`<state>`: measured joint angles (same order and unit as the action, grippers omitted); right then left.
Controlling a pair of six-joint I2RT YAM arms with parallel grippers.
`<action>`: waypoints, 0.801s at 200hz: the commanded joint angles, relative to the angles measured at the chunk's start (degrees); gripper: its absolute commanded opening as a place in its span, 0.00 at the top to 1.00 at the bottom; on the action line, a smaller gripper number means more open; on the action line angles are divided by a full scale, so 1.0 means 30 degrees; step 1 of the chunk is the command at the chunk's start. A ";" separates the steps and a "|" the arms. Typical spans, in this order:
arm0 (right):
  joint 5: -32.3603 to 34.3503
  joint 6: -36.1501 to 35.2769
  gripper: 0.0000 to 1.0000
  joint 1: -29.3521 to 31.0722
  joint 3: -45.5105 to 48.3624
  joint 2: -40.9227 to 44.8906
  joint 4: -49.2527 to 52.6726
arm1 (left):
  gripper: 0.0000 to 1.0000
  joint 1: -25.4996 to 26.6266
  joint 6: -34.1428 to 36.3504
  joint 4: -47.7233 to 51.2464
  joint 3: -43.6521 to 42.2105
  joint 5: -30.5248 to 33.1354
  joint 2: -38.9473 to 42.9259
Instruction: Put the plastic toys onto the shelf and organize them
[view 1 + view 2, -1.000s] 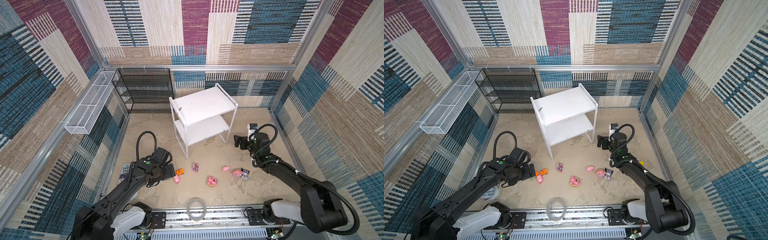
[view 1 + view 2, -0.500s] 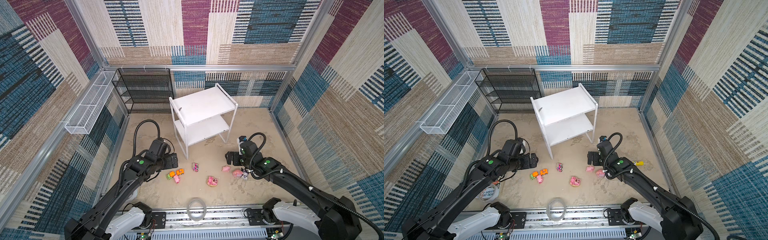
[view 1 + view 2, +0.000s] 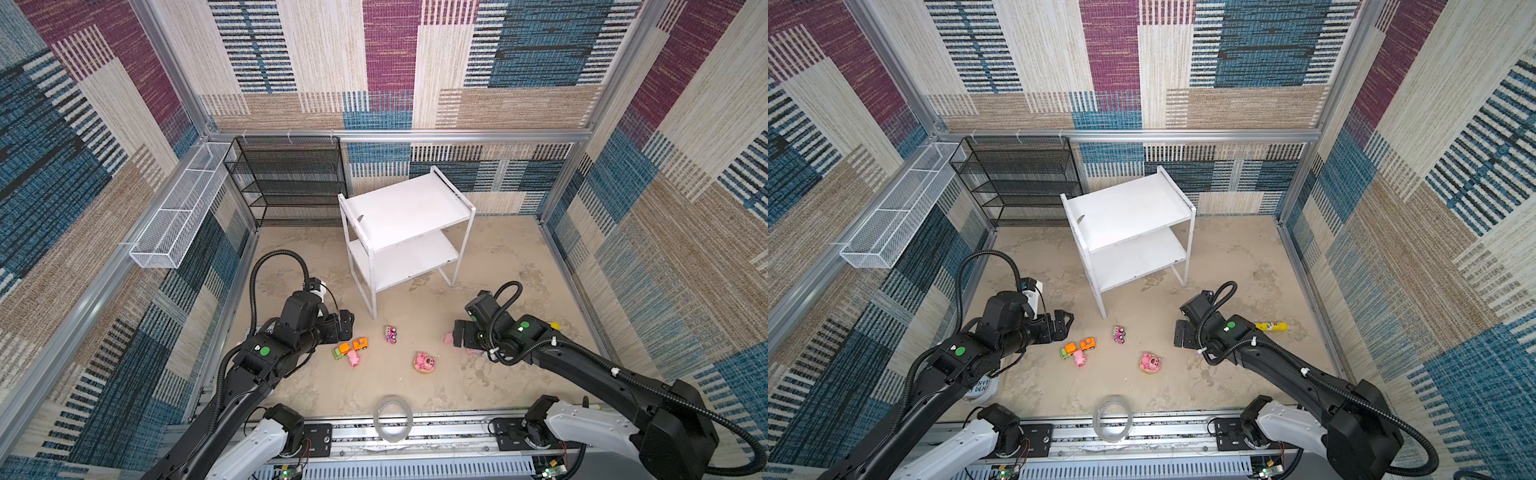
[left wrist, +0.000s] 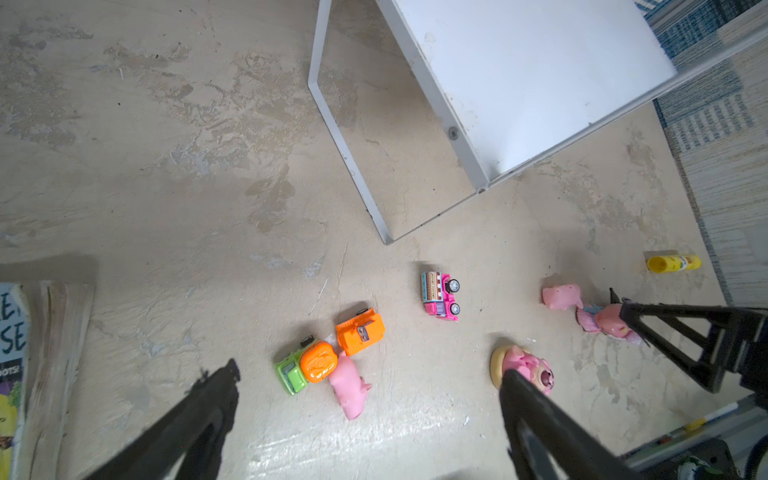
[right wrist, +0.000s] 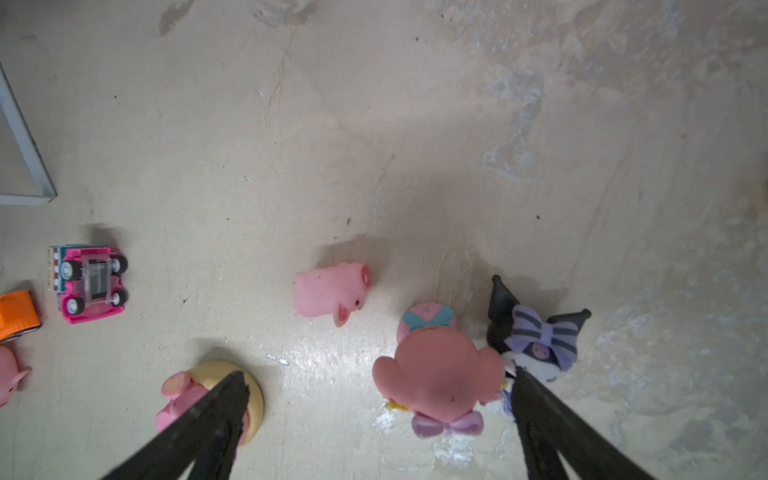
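Observation:
The white shelf (image 3: 405, 208) (image 3: 1129, 212) stands bare at the back. On the floor lie an orange car (image 4: 359, 331), a green-orange car (image 4: 305, 365), a pink pig (image 4: 349, 388), a pink multicolour car (image 3: 390, 334) (image 5: 89, 282) and a pink bear on a beige base (image 3: 424, 362) (image 4: 525, 368). My left gripper (image 3: 347, 326) (image 4: 370, 372) hangs open above the pig and cars. Open too, my right gripper (image 3: 1181, 336) (image 5: 379, 376) hovers over a pink bear figure (image 5: 440, 382), with a black-white figure (image 5: 540, 345) and another pig (image 5: 330, 293) beside it.
A black mesh rack (image 3: 291, 178) and a white wire basket (image 3: 178, 216) line the back left. A yellow tube (image 3: 1270, 326) lies right of my right arm. A book (image 4: 10, 374) lies at the left wall, a clear tape ring (image 3: 392, 417) at the front edge.
My right gripper has swung from beside the shelf's leg toward the front, over the pink figures. My left gripper has drawn back and up, uncovering the cars and pig.

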<state>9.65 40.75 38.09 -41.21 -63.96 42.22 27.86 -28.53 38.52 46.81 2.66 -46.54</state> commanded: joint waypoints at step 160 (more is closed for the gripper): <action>0.0390 0.1502 0.28 0.0399 0.1961 -0.0664 -0.1496 | 0.01 0.0169 0.0105 -0.5234 -0.1347 -0.6855 -0.1275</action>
<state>9.67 44.56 39.18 -35.51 -65.89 39.70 27.88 -28.49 29.06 43.44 -6.50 -49.89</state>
